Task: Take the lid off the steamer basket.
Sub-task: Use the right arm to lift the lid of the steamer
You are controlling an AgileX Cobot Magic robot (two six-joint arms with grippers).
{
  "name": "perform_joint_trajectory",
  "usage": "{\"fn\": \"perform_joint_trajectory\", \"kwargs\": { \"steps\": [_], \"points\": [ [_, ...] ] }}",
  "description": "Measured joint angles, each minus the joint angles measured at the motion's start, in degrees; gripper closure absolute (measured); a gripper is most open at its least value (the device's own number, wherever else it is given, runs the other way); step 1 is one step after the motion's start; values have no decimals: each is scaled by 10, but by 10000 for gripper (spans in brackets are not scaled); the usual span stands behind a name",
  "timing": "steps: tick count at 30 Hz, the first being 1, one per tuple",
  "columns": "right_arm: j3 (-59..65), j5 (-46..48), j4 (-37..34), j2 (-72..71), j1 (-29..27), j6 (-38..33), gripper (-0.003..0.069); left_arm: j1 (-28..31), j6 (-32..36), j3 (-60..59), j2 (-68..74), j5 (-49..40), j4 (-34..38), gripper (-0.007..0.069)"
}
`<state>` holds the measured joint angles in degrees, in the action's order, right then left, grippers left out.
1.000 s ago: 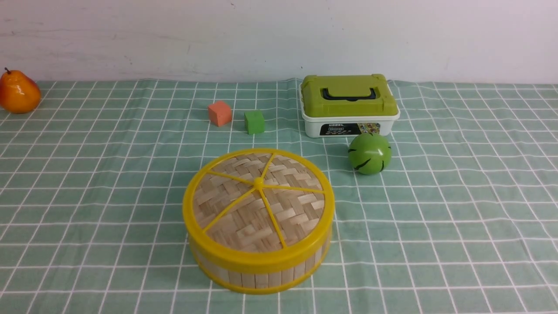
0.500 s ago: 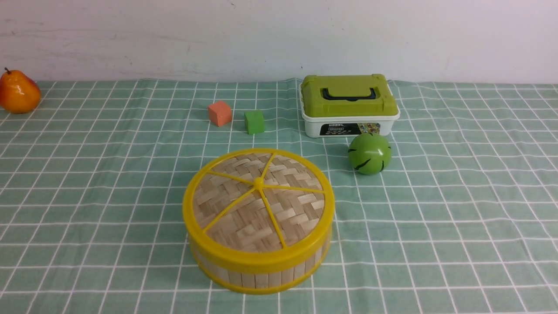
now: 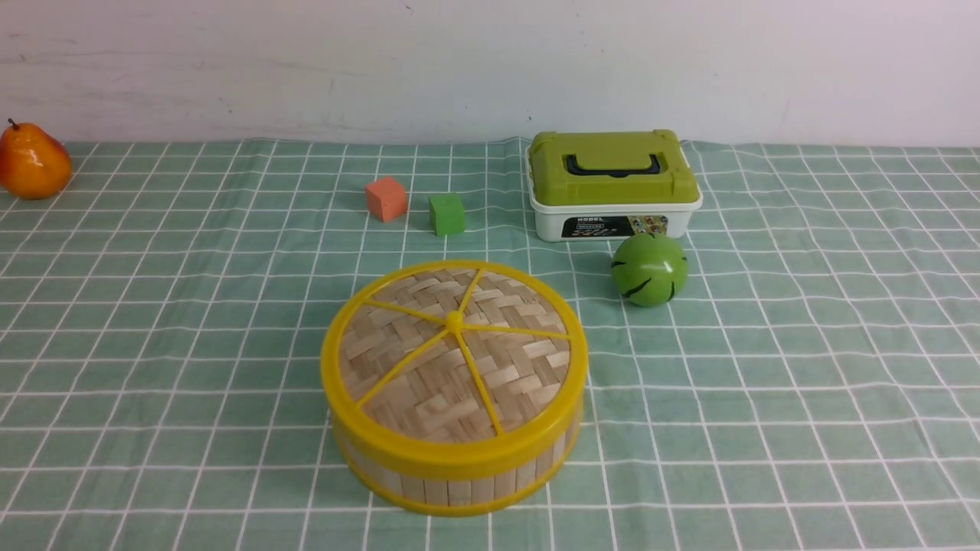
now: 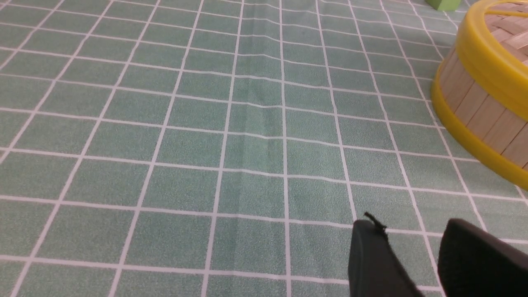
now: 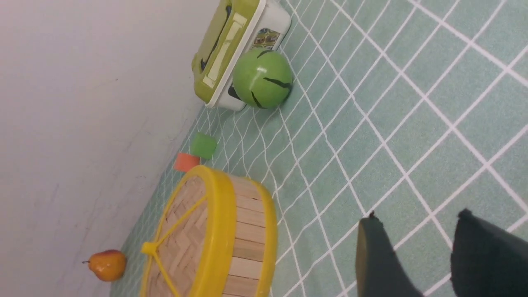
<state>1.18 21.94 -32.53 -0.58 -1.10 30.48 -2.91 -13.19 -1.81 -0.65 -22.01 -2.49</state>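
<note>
The steamer basket (image 3: 459, 478) of pale bamboo slats with yellow rims stands on the green checked cloth near the front middle. The lid (image 3: 452, 360), woven bamboo with yellow rim, spokes and centre knob, sits flat on top of it. Neither arm shows in the front view. In the left wrist view my left gripper (image 4: 412, 227) is open and empty over bare cloth, with the basket (image 4: 478, 103) off to one side. In the right wrist view my right gripper (image 5: 416, 218) is open and empty above the cloth, apart from the basket (image 5: 247, 243) and lid (image 5: 181, 243).
A white box with a green lid (image 3: 612, 184) stands at the back right, a green ball (image 3: 649, 269) just before it. An orange cube (image 3: 385, 198) and a green cube (image 3: 446, 213) lie behind the basket. An orange pear (image 3: 32, 162) sits far left by the wall.
</note>
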Motion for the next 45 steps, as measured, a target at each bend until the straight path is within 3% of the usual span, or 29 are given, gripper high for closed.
{"fn": "perform_joint_trajectory", "kwargs": {
  "steps": [4,8,9,11,16,20,22,27,28,32,37,40,45],
  "points": [
    [-78,5,27,16,0,-111,445,0,0,0,0,0,0,386],
    [-193,79,89,113,0,-207,571,0,0,0,0,0,0,386],
    [-260,134,115,165,0,-260,634,0,0,0,0,0,0,386],
    [-330,199,141,236,0,-323,665,0,0,0,0,0,0,386],
    [-530,373,158,428,0,-503,680,0,0,0,0,0,0,386],
    [-643,468,143,558,7,-585,680,0,0,0,0,0,0,386],
    [-666,480,139,588,16,-593,679,0,0,0,0,0,0,386],
    [-769,493,147,720,100,-599,673,0,0,0,0,0,0,386],
    [-805,494,166,762,142,-590,671,0,0,0,0,0,0,386],
    [-889,495,223,871,223,-527,662,0,0,0,0,0,0,386],
    [-999,495,256,1003,292,-479,615,0,0,0,0,0,0,386],
    [-1043,495,257,1050,314,-475,571,0,0,0,0,0,0,386],
    [-1146,460,257,1156,358,-456,358,0,0,0,0,0,0,386]
  ]
}}
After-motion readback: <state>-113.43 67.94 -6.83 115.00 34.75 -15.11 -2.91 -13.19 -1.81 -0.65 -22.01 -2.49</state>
